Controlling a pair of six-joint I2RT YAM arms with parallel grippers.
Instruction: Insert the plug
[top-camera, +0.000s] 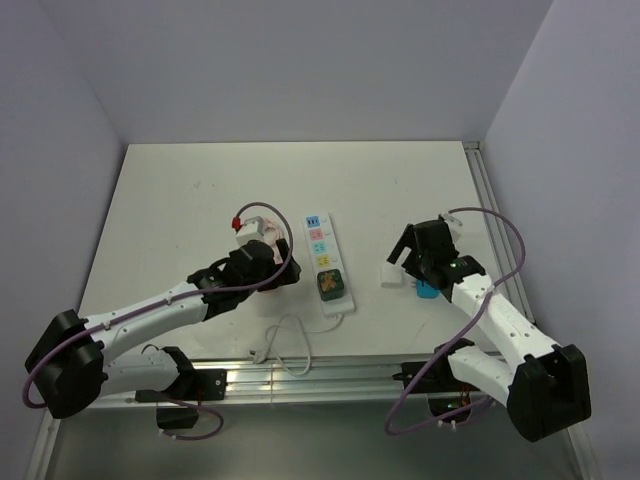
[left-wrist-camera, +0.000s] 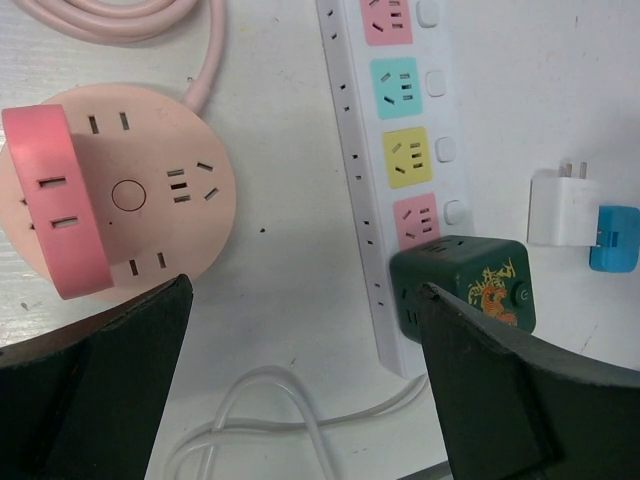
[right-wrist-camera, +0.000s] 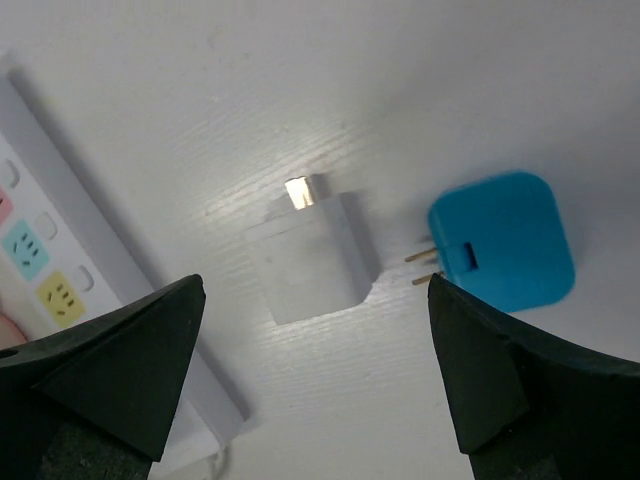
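White tabletop (top-camera: 180, 200) is crossed at mid-frame by a long power strip (top-camera: 323, 250), with a round pink socket hub (left-wrist-camera: 150, 190) to its left and a dark green cube adapter (left-wrist-camera: 465, 285) plugged into its lower end. The left gripper (left-wrist-camera: 305, 290) and the right gripper (right-wrist-camera: 315, 290) are held spread wide and empty; the white plug (right-wrist-camera: 312, 255) is seen lying flat under the latter, a blue plug (right-wrist-camera: 505, 240) just beside it.
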